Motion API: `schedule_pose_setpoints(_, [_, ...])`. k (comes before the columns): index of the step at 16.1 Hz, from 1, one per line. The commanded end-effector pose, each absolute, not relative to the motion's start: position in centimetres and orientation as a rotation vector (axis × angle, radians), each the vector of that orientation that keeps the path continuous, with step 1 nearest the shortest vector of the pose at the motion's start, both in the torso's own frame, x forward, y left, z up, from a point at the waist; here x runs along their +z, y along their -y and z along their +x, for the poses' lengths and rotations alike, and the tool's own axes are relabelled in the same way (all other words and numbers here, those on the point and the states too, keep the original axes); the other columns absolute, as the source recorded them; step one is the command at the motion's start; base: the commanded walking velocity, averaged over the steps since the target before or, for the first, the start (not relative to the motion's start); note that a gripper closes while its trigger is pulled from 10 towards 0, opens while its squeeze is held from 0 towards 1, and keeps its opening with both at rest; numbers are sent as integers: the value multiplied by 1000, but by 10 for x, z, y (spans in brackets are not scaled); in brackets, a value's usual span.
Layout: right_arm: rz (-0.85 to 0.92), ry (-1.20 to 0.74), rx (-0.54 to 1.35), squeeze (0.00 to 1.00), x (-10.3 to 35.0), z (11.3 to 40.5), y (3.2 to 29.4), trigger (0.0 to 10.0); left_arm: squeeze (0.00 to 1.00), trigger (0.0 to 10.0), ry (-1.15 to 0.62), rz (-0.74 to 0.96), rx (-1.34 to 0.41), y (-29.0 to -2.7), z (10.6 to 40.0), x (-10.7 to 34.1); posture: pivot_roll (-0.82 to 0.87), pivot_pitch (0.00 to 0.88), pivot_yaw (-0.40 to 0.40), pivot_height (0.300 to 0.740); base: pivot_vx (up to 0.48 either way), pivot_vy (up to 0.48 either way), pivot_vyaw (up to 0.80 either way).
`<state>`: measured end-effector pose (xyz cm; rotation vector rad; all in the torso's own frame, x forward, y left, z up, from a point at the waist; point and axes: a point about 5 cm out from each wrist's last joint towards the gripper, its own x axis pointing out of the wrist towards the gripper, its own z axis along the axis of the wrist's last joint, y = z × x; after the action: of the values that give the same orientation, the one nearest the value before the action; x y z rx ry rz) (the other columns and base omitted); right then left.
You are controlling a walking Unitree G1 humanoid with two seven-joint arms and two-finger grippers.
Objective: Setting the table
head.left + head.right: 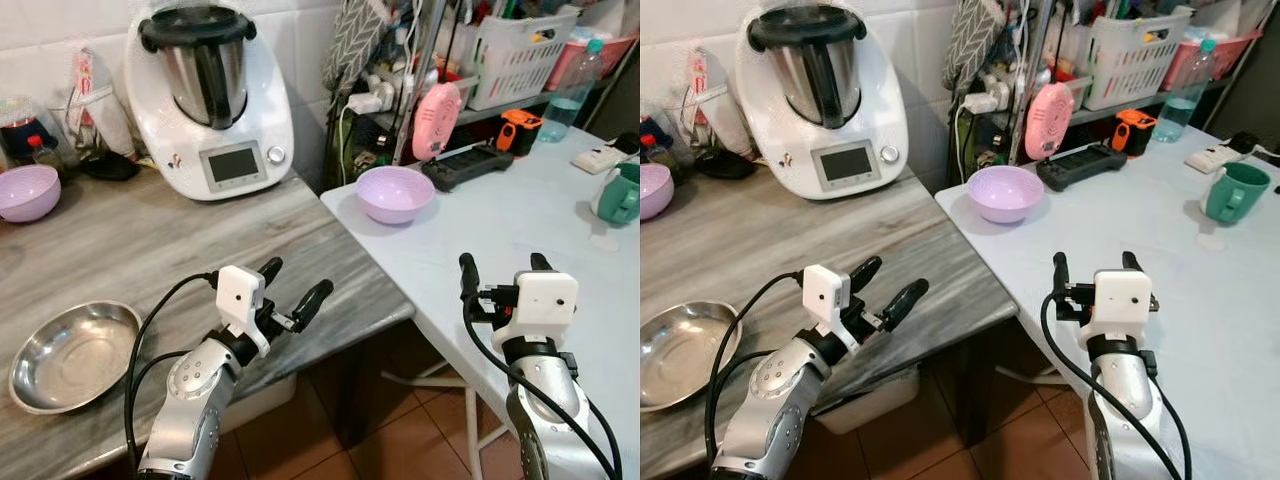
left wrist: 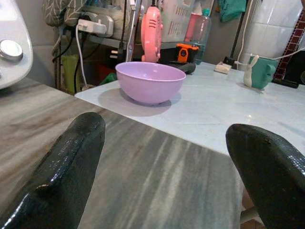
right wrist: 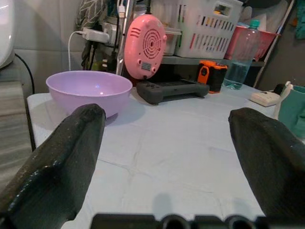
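A lilac bowl (image 1: pixel 395 192) stands on the pale table (image 1: pixel 560 230) near its left edge, also in the left wrist view as the lilac bowl (image 2: pixel 150 81). A second lilac bowl (image 1: pixel 27 192) sits far left on the grey counter (image 1: pixel 150 250). A steel bowl (image 1: pixel 72 355) rests at the counter's front left. My left gripper (image 1: pixel 295 282) hovers open over the counter's front right, empty. Over the table's front, my right gripper (image 1: pixel 503 263) is open and empty too, well short of the table's bowl (image 3: pixel 89 90).
A white kitchen machine (image 1: pixel 210 95) stands at the counter's back. A pink device hangs above the table's back edge. On the table are a black tray (image 1: pixel 470 165) and a green mug (image 1: pixel 620 195). A white basket (image 1: pixel 520 55) and a water bottle (image 1: pixel 575 90) stand behind. Counter and table meet edge to edge.
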<state>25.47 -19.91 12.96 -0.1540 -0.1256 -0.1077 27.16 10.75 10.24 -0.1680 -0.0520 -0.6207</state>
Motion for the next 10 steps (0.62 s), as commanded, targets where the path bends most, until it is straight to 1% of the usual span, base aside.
schedule_pose_setpoints(1, [-151,125,-110,0,130,254,200,10000,0,10000,69,-154,-622,-106,274,106,-69,0,18,740,0,0,0])
schedule_pose_setpoints(3, [-151,121,-108,0,129,252,198,10000,0,10000,85,-123,-734,-85,273,111,-79,0,26,740,0,0,0])
schedule_pose_setpoints(5, [-148,102,-99,0,127,247,197,10000,0,10000,81,-119,-749,-76,277,111,-108,0,48,740,0,0,0])
schedule_pose_setpoints(7, [-144,83,-101,0,124,234,198,10000,0,10000,76,-122,-764,-71,277,111,-140,0,74,740,0,0,0])
schedule_pose_setpoints(10, [-154,71,-150,0,121,211,203,10000,0,10000,57,-92,-736,-75,281,105,-182,10,110,740,0,0,0])
